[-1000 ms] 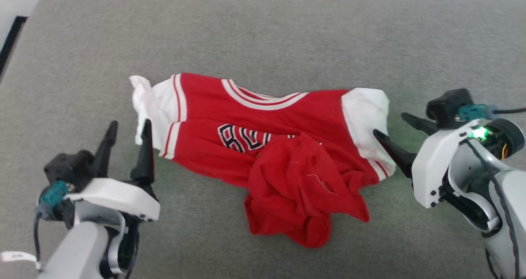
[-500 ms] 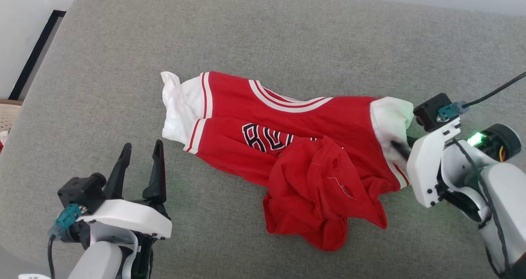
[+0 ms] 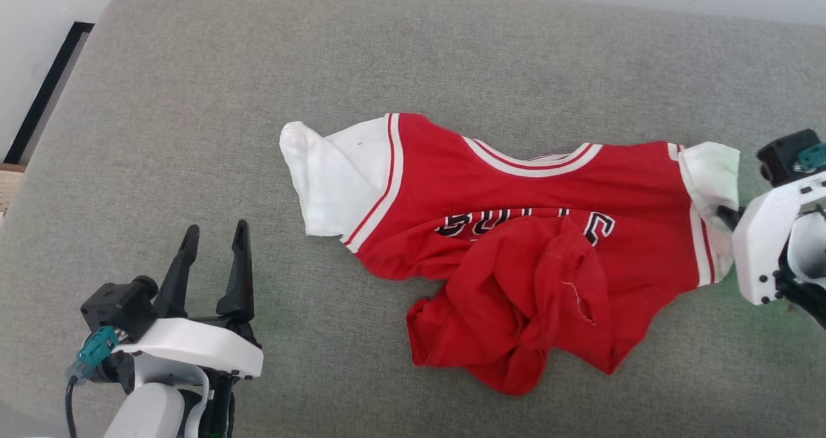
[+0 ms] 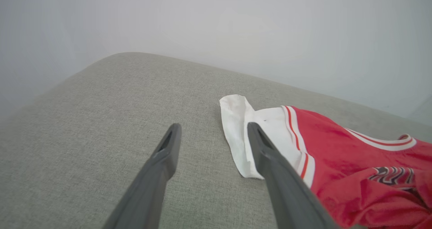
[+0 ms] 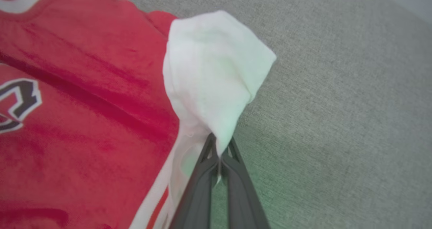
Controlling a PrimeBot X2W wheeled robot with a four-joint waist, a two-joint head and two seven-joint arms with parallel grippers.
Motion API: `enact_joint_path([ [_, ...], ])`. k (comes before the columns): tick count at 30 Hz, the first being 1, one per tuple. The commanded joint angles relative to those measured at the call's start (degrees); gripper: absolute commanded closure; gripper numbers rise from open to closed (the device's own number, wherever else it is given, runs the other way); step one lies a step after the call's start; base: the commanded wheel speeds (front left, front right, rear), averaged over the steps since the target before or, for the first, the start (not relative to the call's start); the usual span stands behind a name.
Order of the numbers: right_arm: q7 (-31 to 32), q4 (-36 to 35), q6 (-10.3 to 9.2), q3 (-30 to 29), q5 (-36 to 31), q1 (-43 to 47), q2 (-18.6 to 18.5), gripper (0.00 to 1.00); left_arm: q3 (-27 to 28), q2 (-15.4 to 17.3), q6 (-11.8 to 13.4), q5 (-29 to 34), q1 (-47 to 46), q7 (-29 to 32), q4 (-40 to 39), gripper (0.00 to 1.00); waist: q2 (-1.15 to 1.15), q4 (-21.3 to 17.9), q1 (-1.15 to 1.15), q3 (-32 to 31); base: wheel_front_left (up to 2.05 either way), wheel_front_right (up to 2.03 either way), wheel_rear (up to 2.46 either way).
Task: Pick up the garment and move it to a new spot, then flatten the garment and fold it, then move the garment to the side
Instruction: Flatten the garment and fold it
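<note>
The garment point(image 3: 529, 193), a red jersey shirt with white sleeves and striped trim, lies crumpled on the grey cushion point(image 3: 193, 102); its lower part is bunched in a red heap at the front. My right gripper point(image 3: 726, 213) is shut on the garment's right white sleeve point(image 5: 209, 70), and in the right wrist view the right gripper point(image 5: 219, 148) pinches the sleeve's edge between closed fingers. My left gripper point(image 3: 216, 226) stands open at the lower left, short of the left white sleeve point(image 3: 329, 180). In the left wrist view the left gripper point(image 4: 214, 126) holds nothing and the garment point(image 4: 337, 154) lies to its right.
The cushion's rounded left edge point(image 3: 71, 96) drops off beside a dark strip point(image 3: 45, 89) along a pale wall. A light wall point(image 4: 236, 26) runs behind the far edge. Bare grey fabric lies in front of and behind the shirt.
The right gripper went from open beside the right sleeve to shut on it. The garment has been drawn out to the right, showing more lettering. The head camera has shifted too.
</note>
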Motion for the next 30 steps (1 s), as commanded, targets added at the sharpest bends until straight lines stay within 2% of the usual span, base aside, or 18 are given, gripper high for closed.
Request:
enact_joint_path([
  [1, 0.3, 0.66, -0.06, -0.56, 0.14, 0.49, -0.08, 1.0, 0.19, -0.11, -0.3, 0.57, 0.33, -0.33, 0.19, 0.0, 0.0, -0.14, 0.0, 0.16, 0.0, 0.0, 0.0],
  [5, -0.03, 2.69, -0.06, -2.08, 0.13, 0.59, -0.43, 1.0, 0.12, 0.24, -1.21, 0.75, -1.12, -0.22, 0.94, 0.0, 0.0, -0.47, 0.0, 0.61, 0.0, 0.0, 0.0],
  [7, 0.27, 3.36, -0.06, -2.6, 0.48, 0.37, 0.2, 0.94, -0.38, 0.9, -1.77, 1.04, -2.33, 0.69, 1.44, 0.0, 0.0, -0.71, 0.0, 0.65, 0.0, 0.0, 0.0],
  [8, 0.31, 3.61, -0.06, -2.73, 0.44, 0.19, 0.27, 0.87, -0.59, 1.24, -2.08, 1.17, -3.02, 1.2, 1.55, 0.0, 0.0, -0.88, 0.0, 0.71, 0.0, 0.0, 0.0],
  [9, -0.22, 3.96, -0.06, -3.35, 0.24, -0.12, 0.4, 0.65, -0.79, 1.49, -2.43, 1.09, -3.79, 1.88, 1.64, 0.0, 0.0, -1.06, 0.0, 0.77, 0.0, 0.0, 0.0],
  [10, -0.73, 4.15, -0.06, -3.67, -0.09, -0.4, 0.61, 0.0, -1.09, 1.76, -2.89, 0.84, -4.6, 2.78, 1.71, 0.0, 0.0, -1.18, 0.0, 0.81, 0.0, 0.0, 0.0],
  [15, -2.22, 3.22, -0.06, -4.57, -0.57, -1.11, 1.68, 0.0, -2.58, 3.53, -5.35, -0.79, -10.4, 10.34, 2.67, 0.0, 0.0, -2.27, 0.0, 1.09, 0.0, 0.0, 0.0],
  [16, -2.22, 3.22, -0.06, -4.57, -0.57, -1.11, 1.68, 0.0, -2.58, 3.53, -5.35, -0.79, -10.4, 10.34, 2.67, 0.0, 0.0, -2.27, 0.0, 1.09, 0.0, 0.0, 0.0],
  [23, -4.87, -1.7, -0.06, -8.13, -0.02, -0.02, 4.05, 0.0, -5.24, 6.17, -8.06, -3.49, -21.56, 25.83, 6.76, 0.0, 0.0, -5.04, 0.0, 1.87, 0.0, 0.0, 0.0],
  [25, -5.27, -3.62, -0.06, -9.31, -0.59, 1.01, 4.78, 0.0, -5.89, 6.96, -8.07, -3.79, -24.72, 30.95, 8.55, 0.0, 0.0, -6.0, 0.0, 2.06, 0.0, 0.0, 0.0],
  [30, -5.47, -8.62, -0.05, -12.8, -1.03, 3.55, 7.19, 0.0, -7.74, 7.72, -6.22, -5.13, -31.66, 44.29, 13.13, 0.0, 0.0, -8.35, 0.0, 2.75, 0.0, 0.0, 0.0],
])
